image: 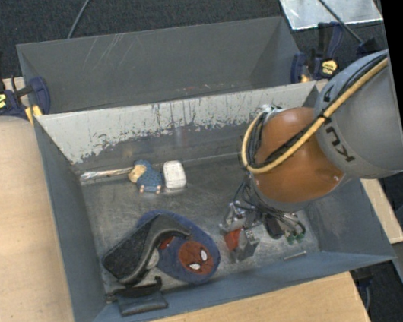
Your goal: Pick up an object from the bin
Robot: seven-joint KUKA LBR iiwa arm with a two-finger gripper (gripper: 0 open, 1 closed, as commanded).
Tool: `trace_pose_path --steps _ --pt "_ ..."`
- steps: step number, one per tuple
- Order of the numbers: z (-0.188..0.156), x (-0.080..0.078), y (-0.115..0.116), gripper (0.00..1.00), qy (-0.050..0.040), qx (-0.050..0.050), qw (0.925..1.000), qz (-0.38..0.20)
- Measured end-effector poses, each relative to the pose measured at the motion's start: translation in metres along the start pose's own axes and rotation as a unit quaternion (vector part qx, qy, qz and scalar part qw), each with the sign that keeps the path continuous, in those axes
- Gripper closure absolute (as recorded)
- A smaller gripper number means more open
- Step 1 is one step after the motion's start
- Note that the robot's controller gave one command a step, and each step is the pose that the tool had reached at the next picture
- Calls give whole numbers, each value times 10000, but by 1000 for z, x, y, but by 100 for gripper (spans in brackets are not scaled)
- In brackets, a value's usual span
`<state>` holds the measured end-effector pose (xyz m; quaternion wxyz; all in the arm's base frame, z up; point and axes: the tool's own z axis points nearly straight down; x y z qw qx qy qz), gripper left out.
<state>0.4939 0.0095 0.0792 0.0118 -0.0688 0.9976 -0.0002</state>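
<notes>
My gripper [243, 232] is low over the bin floor, right of the middle and near the front wall, below the orange wrist cover. A small red thing [233, 240] sits right at its tip; whether it is held or lying on the floor cannot be told. Just left of it lies a blue slipper with a red Spider-Man face [195, 256], its dark grey mesh end [129, 255] pointing left.
A black flat piece [141, 298] lies in the front left corner. Toward the back left are a small blue and tan figure [147, 178], a white block [174, 175] and a thin pale stick [104, 175]. The arm covers the bin's right side.
</notes>
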Motion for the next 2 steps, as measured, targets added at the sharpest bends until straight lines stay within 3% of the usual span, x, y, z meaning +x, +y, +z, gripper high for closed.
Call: trace_pose_path --steps 1,2 --pt "-116 -6 -1 100 60 -1 10000 1" --pt "-120 -7 -1 100 92 -6 10000 -2"
